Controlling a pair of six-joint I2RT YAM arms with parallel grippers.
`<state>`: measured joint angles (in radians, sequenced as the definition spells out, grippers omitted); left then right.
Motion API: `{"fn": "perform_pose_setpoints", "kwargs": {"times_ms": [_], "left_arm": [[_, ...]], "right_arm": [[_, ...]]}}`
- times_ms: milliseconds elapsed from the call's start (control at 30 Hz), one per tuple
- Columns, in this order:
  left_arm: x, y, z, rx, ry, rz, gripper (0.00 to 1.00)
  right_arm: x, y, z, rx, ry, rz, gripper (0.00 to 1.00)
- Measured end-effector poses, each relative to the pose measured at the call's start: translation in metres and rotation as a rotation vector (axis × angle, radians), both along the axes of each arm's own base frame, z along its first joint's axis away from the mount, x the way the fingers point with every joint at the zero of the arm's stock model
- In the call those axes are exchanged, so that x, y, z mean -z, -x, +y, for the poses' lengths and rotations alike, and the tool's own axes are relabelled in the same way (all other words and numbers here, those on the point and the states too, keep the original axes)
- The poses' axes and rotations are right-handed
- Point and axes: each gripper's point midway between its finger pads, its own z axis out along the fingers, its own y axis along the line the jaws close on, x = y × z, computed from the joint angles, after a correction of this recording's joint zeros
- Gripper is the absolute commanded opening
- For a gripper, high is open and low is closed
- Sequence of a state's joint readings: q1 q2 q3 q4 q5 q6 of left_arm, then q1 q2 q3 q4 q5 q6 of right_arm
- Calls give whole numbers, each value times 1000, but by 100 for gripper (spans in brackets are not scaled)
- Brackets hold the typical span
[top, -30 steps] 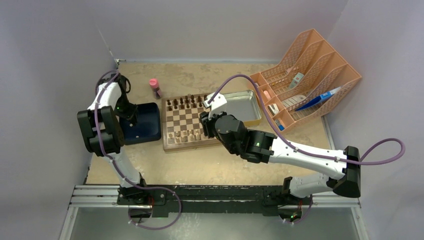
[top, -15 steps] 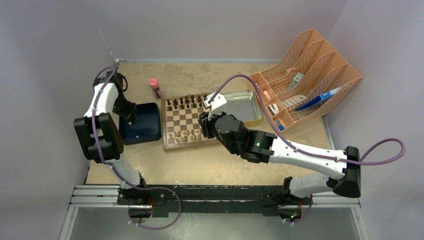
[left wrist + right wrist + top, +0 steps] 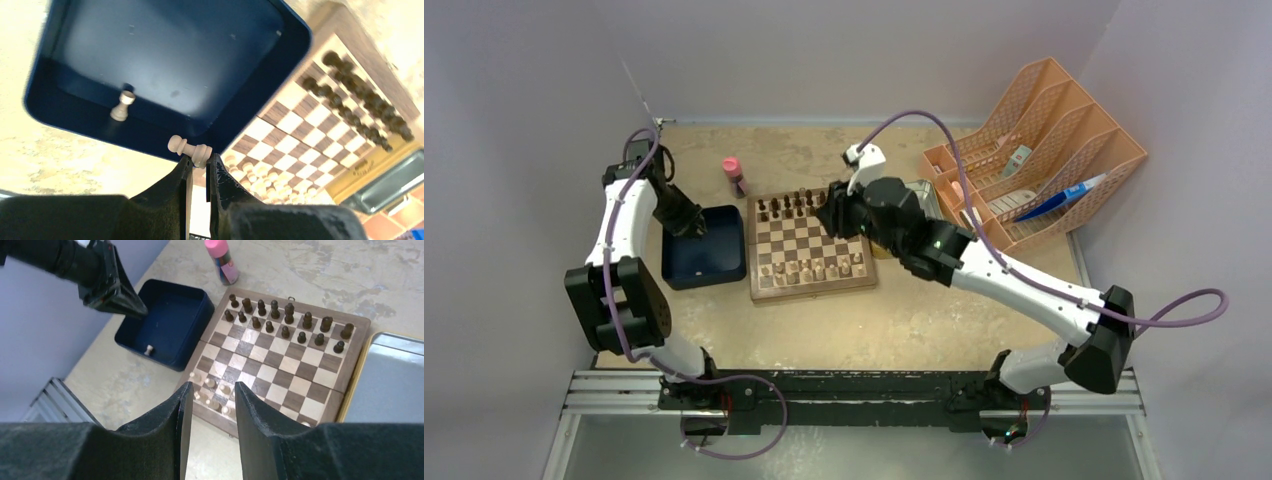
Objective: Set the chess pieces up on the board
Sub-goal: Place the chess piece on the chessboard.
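Note:
The board (image 3: 809,293) lies mid-table. Dark chess pieces (image 3: 794,207) fill its two far rows and pale ones (image 3: 809,270) stand along the near rows. My left gripper (image 3: 199,159) is shut on the base of a pale pawn (image 3: 190,148) that lies sideways between the tips, above the near rim of the dark blue tray (image 3: 165,50). Another pale pawn (image 3: 121,106) stands inside that tray. From above, the left gripper (image 3: 694,230) hangs over the tray's far left part. My right gripper (image 3: 212,387) is open and holds nothing, high above the board (image 3: 300,305).
A pink-capped bottle (image 3: 733,175) stands behind the board's far left corner. The metal tin (image 3: 390,380) lies against the board's right side, mostly hidden by my right arm from above. An orange file rack (image 3: 1034,150) fills the far right.
My right gripper moved away from the board's near right rows and drew back over its far right corner. The left arm swung outward while its gripper stayed over the tray.

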<state>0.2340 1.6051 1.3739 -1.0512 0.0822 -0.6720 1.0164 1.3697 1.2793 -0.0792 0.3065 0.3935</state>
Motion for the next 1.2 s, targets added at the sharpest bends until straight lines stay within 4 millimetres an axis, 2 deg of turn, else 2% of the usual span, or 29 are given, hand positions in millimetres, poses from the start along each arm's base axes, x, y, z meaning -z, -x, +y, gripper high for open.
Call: {"fn": "perform_pose_setpoints", "kwargs": {"times_ms": [67, 167, 333, 467, 700, 867, 1033, 1200], "left_arm": [[-8, -1, -12, 44, 29, -47, 7], [-24, 0, -36, 124, 82, -129, 7], [-69, -5, -76, 260, 144, -332, 7], [-94, -10, -104, 387, 200, -458, 7], [-114, -18, -150, 624, 307, -630, 6], [-122, -4, -190, 852, 345, -790, 6], [-132, 16, -209, 1085, 321, -987, 5], [-150, 25, -221, 1333, 242, -1197, 5]], "right_arm": [[-3, -12, 1, -2, -31, 33, 39], [-17, -29, 12, -19, -97, 81, 41], [-53, -55, 36, -77, -210, 174, 42], [-68, -72, 38, -96, -268, 226, 42], [-60, -86, 22, -113, -326, 358, 41], [-51, -88, 12, -164, -341, 443, 41], [-38, -88, -4, -225, -326, 529, 39], [-22, -88, -20, -262, -298, 598, 39]]}}
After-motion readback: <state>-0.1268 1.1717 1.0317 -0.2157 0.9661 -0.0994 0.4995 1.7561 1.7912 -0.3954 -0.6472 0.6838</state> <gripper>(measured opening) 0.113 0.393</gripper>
